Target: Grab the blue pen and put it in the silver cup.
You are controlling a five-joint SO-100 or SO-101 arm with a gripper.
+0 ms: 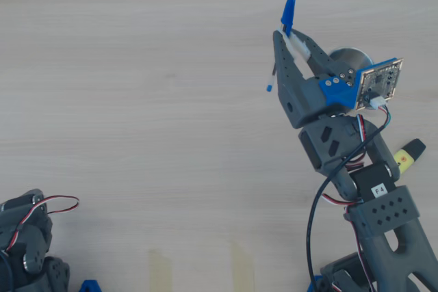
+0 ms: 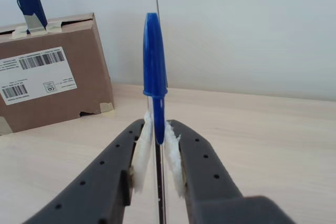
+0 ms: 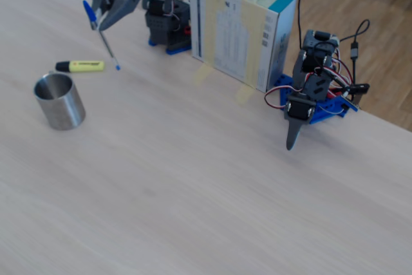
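Note:
My gripper (image 1: pixel 287 35) is shut on the blue pen (image 1: pixel 289 13), gripping it just below the bright blue cap. The wrist view shows the white pads (image 2: pixel 143 153) pressed on the pen (image 2: pixel 155 61) from both sides, cap pointing up. In the fixed view the pen (image 3: pixel 106 43) hangs tilted in the gripper (image 3: pixel 98 25) above the table, its small blue end plug pointing down. The silver cup (image 3: pixel 60 101) stands upright on the table, nearer the camera than the gripper. In the overhead view the cup (image 1: pixel 349 55) is mostly hidden behind the gripper and wrist camera board.
A yellow highlighter (image 3: pixel 80 66) with a black cap lies between arm and cup, also seen beside the arm (image 1: pixel 409 155). A taped box (image 3: pixel 241 27) stands at the back. A second arm (image 3: pixel 309 94) rests at the right, its gripper pointing down.

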